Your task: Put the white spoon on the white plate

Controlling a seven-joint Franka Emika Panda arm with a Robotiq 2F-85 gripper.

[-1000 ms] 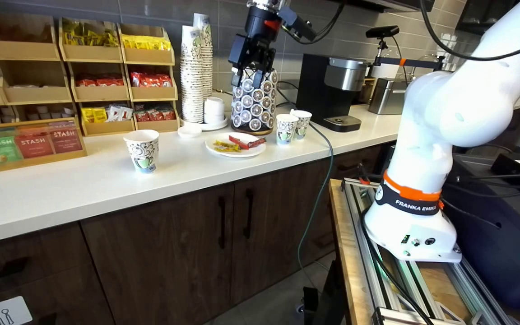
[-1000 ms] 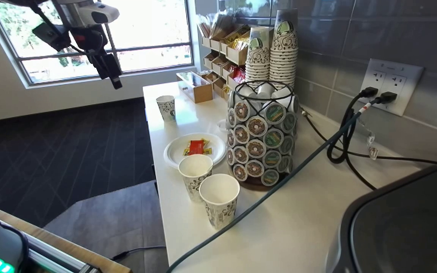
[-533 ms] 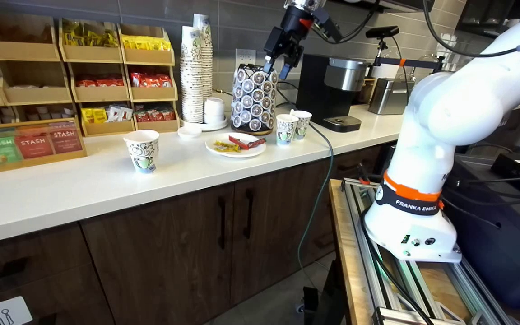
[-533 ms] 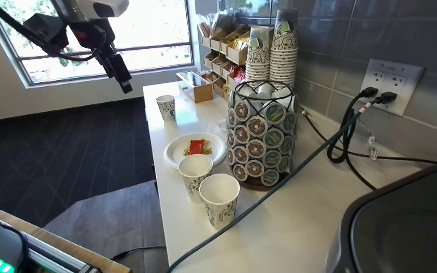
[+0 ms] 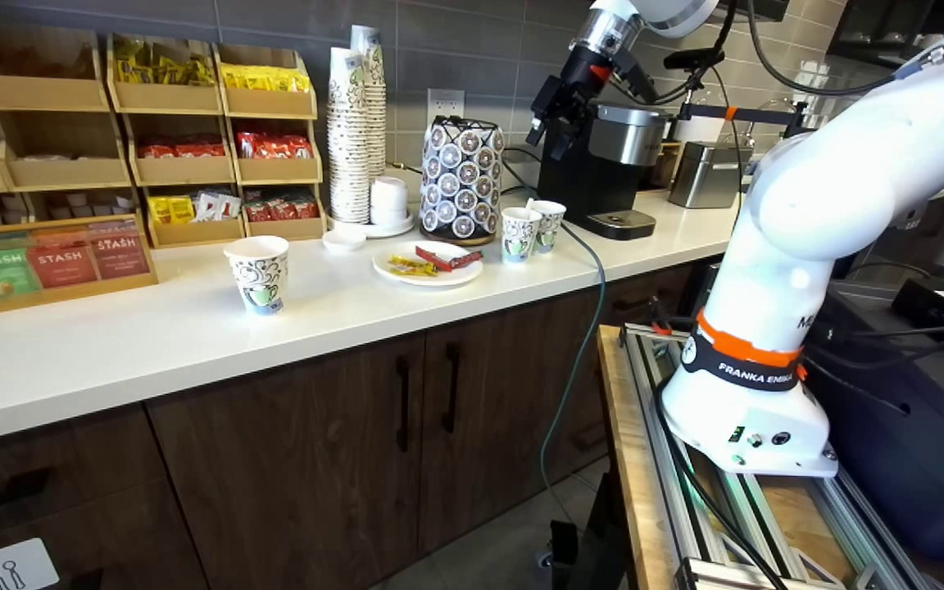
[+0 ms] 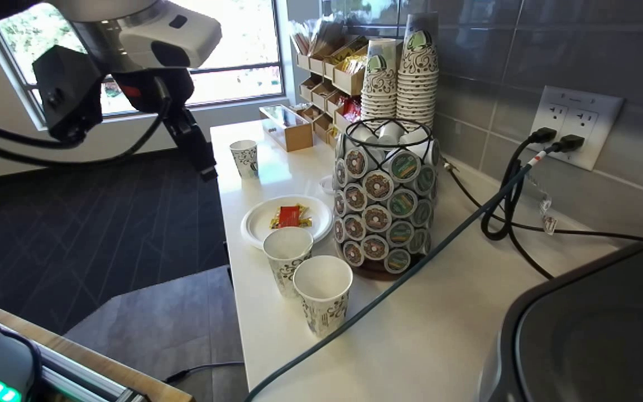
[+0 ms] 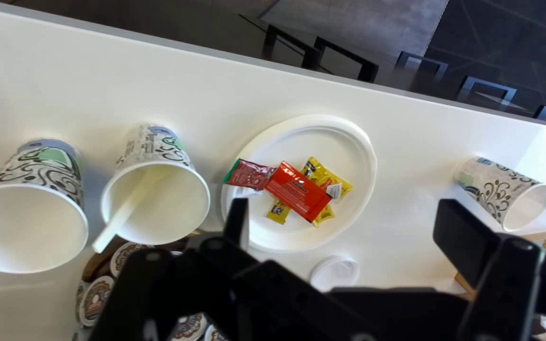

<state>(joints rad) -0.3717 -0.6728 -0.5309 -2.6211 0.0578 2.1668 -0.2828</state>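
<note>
The white spoon (image 7: 120, 220) leans in a patterned paper cup (image 7: 185, 203), its handle sticking out over the rim. The cup stands beside the plate; it also shows in both exterior views (image 5: 519, 238) (image 6: 285, 273). A small white tip, likely the spoon's handle, shows above the cups in an exterior view (image 5: 531, 201). The white plate (image 7: 349, 142) holds red and yellow packets; it also shows in both exterior views (image 5: 439, 279) (image 6: 254, 223). My gripper (image 7: 344, 206) is open and empty, high above the counter, before the coffee maker in an exterior view (image 5: 547, 141).
A second cup (image 7: 26, 227) stands close by the spoon's cup; another cup (image 5: 259, 274) stands past the plate. A pod rack (image 5: 462, 180) is behind the plate. A coffee maker (image 5: 570, 164), cup stacks (image 5: 349, 139), a small white dish (image 5: 344, 239) and a cable (image 6: 388, 285) are around.
My gripper has moved right in an exterior view, from before the pod rack to before the coffee maker. It looks larger and lower in an exterior view. The counter objects have not moved.
</note>
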